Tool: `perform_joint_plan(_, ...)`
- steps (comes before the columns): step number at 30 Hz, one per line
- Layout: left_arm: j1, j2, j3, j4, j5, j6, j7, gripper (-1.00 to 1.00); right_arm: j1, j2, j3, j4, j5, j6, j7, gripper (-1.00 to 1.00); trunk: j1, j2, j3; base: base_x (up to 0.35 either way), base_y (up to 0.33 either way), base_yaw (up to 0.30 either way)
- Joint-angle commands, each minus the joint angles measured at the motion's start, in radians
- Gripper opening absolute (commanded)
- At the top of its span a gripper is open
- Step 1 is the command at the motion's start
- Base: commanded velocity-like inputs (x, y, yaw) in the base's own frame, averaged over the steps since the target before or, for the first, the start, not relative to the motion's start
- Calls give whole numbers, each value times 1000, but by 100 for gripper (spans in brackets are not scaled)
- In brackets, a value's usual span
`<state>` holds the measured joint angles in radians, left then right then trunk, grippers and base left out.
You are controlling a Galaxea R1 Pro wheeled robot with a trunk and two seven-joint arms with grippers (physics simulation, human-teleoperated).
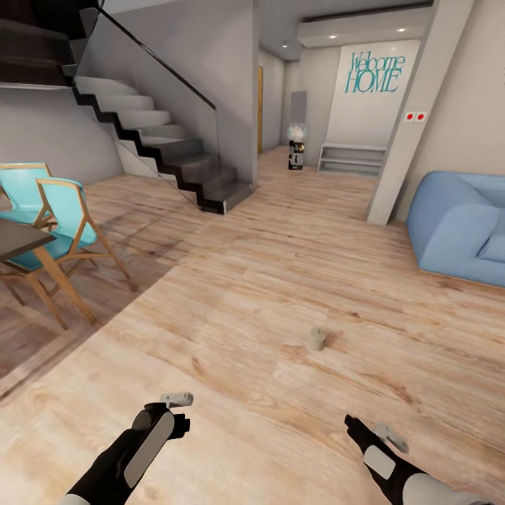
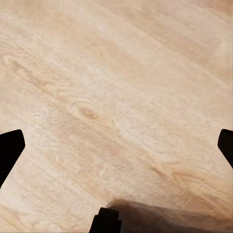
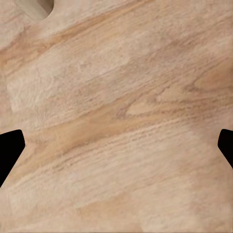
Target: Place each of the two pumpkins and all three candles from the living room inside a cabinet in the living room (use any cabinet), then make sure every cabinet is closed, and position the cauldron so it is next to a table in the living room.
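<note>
A: Floor is light wood planks. 1 candle, short and cream-grey, lies on it ahead of the robot, nearer the right arm than the left.

B: Grippers?

A: Left gripper low over the planks, right gripper likewise, well apart from each other. In both wrist views the black fingertips sit at opposite edges with bare floor between, so both are spread wide and hold nothing. The right wrist view catches a pale rounded edge at one corner; cannot tell what it is.

B: Any containers?

A: 1 low white shelf unit under the "Welcome HOME" wall, far back; contents too small to tell.

B: Surroundings?

A: Staircase at left, 2 turquoise chairs by a dark table, blue sofa at right.
</note>
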<state>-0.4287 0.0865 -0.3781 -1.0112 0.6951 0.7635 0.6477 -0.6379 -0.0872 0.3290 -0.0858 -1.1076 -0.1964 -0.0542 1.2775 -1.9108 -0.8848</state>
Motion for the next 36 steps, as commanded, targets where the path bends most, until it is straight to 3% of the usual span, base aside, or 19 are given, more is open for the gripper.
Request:
perform_joint_plan(1,-1,1,-4,-1,11,0,10,100,0,0,8,-2,-6,-1,-6,100,0,0,1,96,0,0)
perform_joint_plan(23,-1,1,-7,0,9,0,11,100,0,0,9,-2,-6,5,-7,100,0,0,37,276,0,53)
perform_joint_plan(36,-1,1,-8,0,9,0,12,100,1,2,12,-2,-4,1,-7,100,0,0,40,331,0,14)
